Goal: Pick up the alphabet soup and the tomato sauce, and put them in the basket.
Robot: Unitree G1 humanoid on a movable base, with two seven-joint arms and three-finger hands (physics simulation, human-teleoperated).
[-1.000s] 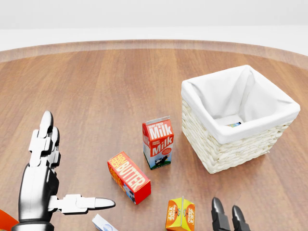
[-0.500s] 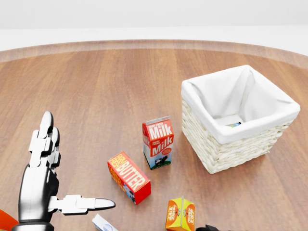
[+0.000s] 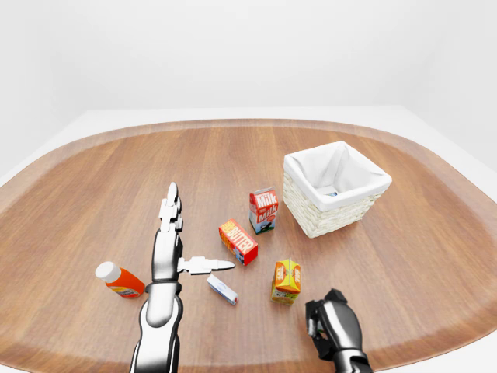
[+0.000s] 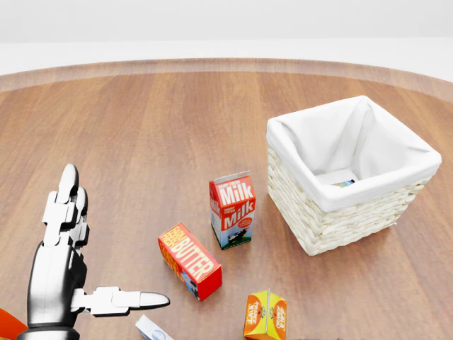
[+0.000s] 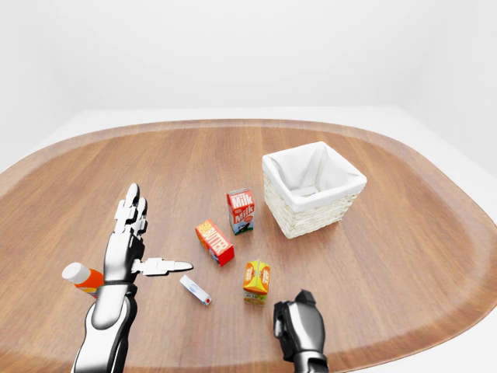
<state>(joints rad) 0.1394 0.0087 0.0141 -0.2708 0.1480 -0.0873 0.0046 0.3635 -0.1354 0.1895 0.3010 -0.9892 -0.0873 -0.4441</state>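
Two hands show: our left hand (image 3: pixel 172 241) is splayed flat over the table (image 3: pixel 93 186), fingers apart, thumb out right, holding nothing; our right hand (image 3: pixel 334 326) sits low near, fingers curled together, empty. Basket (image 3: pixel 335 189) stands far right, a small can end (image 4: pixel 345 183) visible inside, label unreadable. Milk carton (image 3: pixel 263 210), butter box (image 3: pixel 238 242), juice carton (image 3: pixel 286 280) between; orange bottle (image 3: pixel 119 280) lies left.

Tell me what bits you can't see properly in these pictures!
- Inside the white-lined wicker basket: head view shows only a sliver of something; the cloth wall hides the rest.
- Orange bottle with white cap: head view's bottom-left corner cuts off nearly all of it.
- Small white flat box: its label is too small to read.
- Dark right hand: curled in left-eye view; absent from head view.
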